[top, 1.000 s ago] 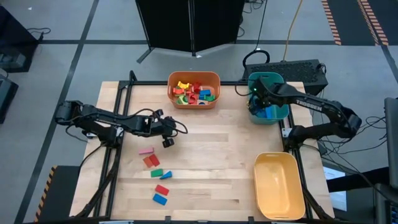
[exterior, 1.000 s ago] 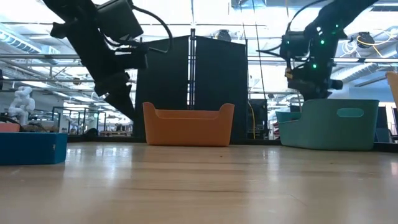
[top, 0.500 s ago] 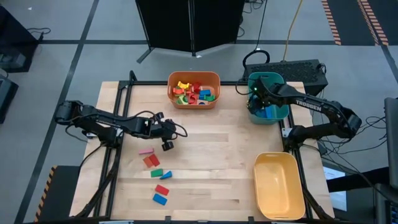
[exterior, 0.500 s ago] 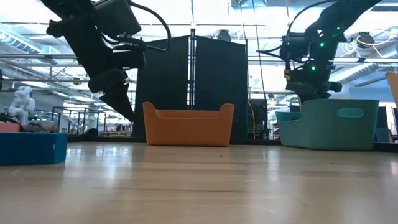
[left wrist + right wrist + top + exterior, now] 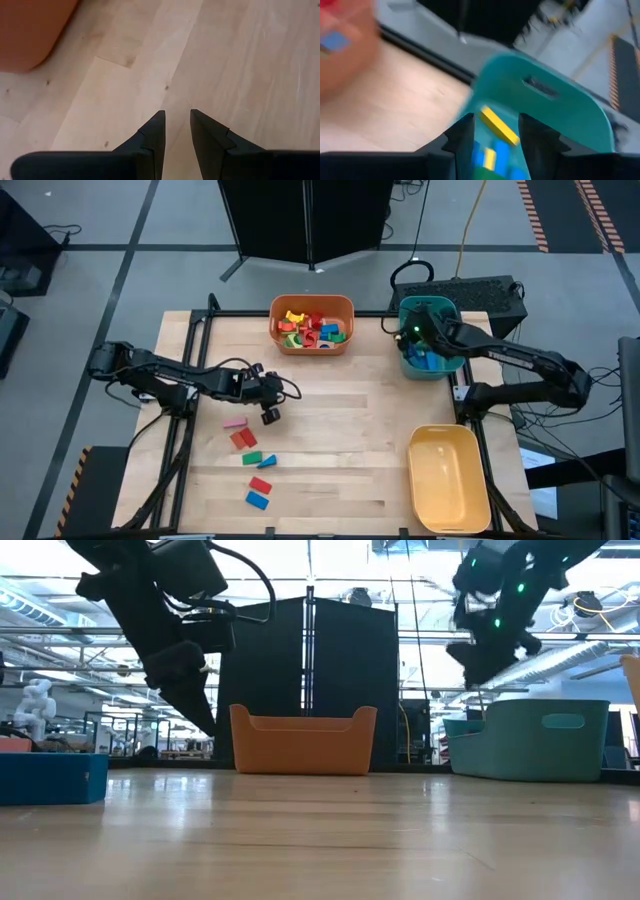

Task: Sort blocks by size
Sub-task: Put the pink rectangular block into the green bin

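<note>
R gripper [image 5: 491, 131] spread over teal bin [image 5: 436, 362]; L gripper [image 5: 176, 131] slightly parted, empty.

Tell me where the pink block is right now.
In the high view the pink block lies on the table's left half, just below the left gripper and above the red block.

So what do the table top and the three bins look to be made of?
Table top: pale wood planks, slightly glossy, with visible grain and seams. Orange bin, teal bin and yellow bin: probably moulded plastic, with smooth even colour, rounded corners and thin walls; the teal one has a cut-out handle.
</note>
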